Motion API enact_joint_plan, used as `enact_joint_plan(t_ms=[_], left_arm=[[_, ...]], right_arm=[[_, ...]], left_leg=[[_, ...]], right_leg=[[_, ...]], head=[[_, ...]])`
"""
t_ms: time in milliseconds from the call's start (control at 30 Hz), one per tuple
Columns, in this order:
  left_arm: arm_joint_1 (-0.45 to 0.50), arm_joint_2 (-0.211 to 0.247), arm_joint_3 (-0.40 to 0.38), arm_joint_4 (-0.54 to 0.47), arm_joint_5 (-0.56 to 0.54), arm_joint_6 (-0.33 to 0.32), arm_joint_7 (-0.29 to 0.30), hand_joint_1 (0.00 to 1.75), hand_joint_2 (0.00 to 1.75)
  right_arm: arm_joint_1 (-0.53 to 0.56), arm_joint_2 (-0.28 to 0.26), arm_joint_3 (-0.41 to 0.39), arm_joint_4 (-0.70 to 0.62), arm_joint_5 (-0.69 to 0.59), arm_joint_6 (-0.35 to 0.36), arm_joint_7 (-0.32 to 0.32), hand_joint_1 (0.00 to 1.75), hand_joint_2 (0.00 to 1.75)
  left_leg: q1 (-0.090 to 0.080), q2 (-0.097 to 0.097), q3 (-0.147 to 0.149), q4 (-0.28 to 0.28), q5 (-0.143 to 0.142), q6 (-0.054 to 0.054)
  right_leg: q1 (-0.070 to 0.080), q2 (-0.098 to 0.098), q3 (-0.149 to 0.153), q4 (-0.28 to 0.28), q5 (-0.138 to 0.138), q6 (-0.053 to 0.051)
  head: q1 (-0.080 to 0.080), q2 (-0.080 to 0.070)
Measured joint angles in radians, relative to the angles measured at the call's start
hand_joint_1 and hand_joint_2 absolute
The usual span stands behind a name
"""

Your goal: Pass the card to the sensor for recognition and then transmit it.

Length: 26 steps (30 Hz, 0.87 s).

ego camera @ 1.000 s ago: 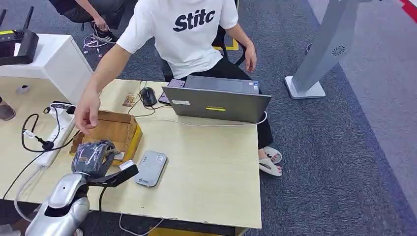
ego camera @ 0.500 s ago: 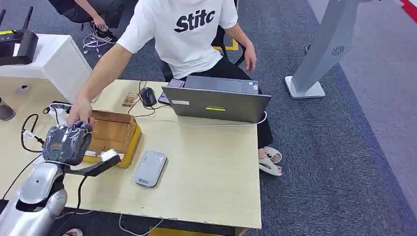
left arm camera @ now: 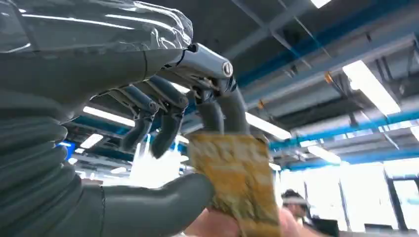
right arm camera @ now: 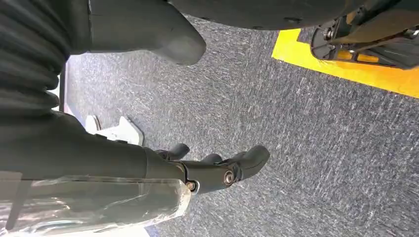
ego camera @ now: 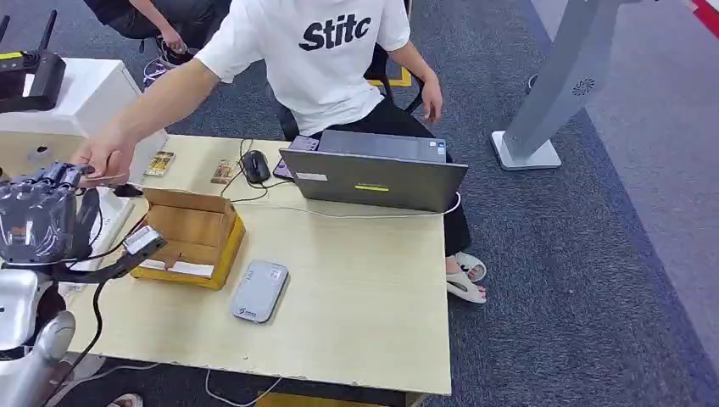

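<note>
My left hand (ego camera: 38, 219) is raised at the table's left side, fingers up. In the left wrist view it (left arm camera: 163, 123) pinches a yellowish patterned card (left arm camera: 237, 182) between thumb and fingers. A person's hand (ego camera: 105, 156) reaches across and touches the card (ego camera: 107, 179) at my fingertips; that person's fingers (left arm camera: 217, 224) lie against the card's far end. The sensor, a flat grey card reader (ego camera: 259, 291), lies on the table beside a cardboard box (ego camera: 193, 236). My right hand (right arm camera: 217, 168) hangs over grey carpet with nothing in it, fingers loosely apart.
A seated person in a white shirt (ego camera: 315, 51) faces me behind an open grey laptop (ego camera: 373, 176). A mouse (ego camera: 255, 166) and two more cards (ego camera: 159, 163) (ego camera: 224, 171) lie at the table's far edge. Cables and a power strip (ego camera: 100, 242) run along the left.
My left hand has risen and swung left, from beside the card reader and box up to the person's hand. The person's hand moved back and left, now at the card.
</note>
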Motion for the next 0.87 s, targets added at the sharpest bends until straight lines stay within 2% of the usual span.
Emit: enact_joint_plan(t_ms=[200,267,333,400,567,633,733,833,867], left_arm=[[0.052,-0.045,0.048,-0.026,0.044,0.137,0.002,0.00,1.75],[0.091,-0.068,0.076,-0.058,0.169,0.214,-0.067,0.00,1.75],[0.144,-0.103,0.110,-0.100,0.322,0.253,-0.163,0.00,1.75],[0.213,-0.147,0.140,-0.159,0.486,0.225,-0.270,0.00,1.75],[0.437,-0.271,0.228,-0.300,0.625,0.259,-0.461,0.00,1.75],[0.512,-0.341,0.274,-0.341,0.684,0.251,-0.534,0.00,1.75],[0.585,-0.448,0.361,-0.375,0.732,0.187,-0.590,0.00,1.75],[0.609,-0.576,0.476,-0.377,0.776,0.061,-0.650,0.00,1.75],[0.608,-0.614,0.520,-0.372,0.777,0.046,-0.649,0.00,1.75]], right_arm=[[-0.002,0.000,-0.007,0.000,-0.001,-0.005,-0.002,0.00,1.75],[-0.001,0.002,-0.011,0.000,-0.005,-0.014,-0.002,0.00,1.75],[0.000,0.005,-0.021,0.000,-0.012,-0.017,-0.004,0.00,1.75],[0.003,0.009,-0.035,0.000,-0.026,-0.023,-0.007,0.00,1.75],[0.012,0.019,-0.076,0.000,-0.054,-0.046,-0.017,0.00,1.75],[0.016,0.023,-0.090,0.000,-0.056,-0.055,-0.017,0.00,1.75],[0.019,0.029,-0.113,-0.001,-0.061,-0.066,-0.018,0.00,1.75],[0.022,0.042,-0.139,-0.005,-0.070,-0.085,-0.032,0.00,1.75],[0.022,0.046,-0.147,-0.006,-0.073,-0.090,-0.040,0.00,1.75]], left_leg=[[0.000,0.001,0.000,0.000,0.000,0.000],[0.000,0.001,0.000,0.000,0.000,0.000],[0.000,0.001,0.000,0.000,0.000,0.000],[0.000,0.001,0.000,0.000,-0.001,0.000],[-0.001,0.003,-0.001,0.000,-0.003,0.002],[-0.001,0.002,-0.001,0.000,-0.003,0.002],[-0.001,0.001,-0.001,0.000,-0.003,0.002],[-0.001,0.001,-0.001,0.000,-0.003,0.003],[-0.001,0.001,-0.001,0.000,-0.003,0.003]], right_leg=[[0.000,0.000,0.000,0.000,0.000,0.000],[0.000,0.000,0.000,0.000,0.000,0.000],[0.000,0.001,0.000,0.000,0.000,0.000],[0.000,0.001,0.000,0.000,0.000,0.000],[-0.001,0.002,-0.001,-0.001,-0.002,0.001],[-0.001,0.001,-0.001,-0.002,-0.002,0.001],[-0.001,0.000,-0.001,-0.002,-0.002,0.002],[-0.001,-0.001,-0.001,-0.002,-0.002,0.002],[-0.001,-0.001,0.000,-0.002,-0.002,0.002]], head=[[0.000,0.000],[0.000,0.000],[0.000,0.000],[0.000,0.000],[0.000,0.000],[0.000,0.000],[0.000,0.000],[0.000,0.000],[0.001,0.000]])
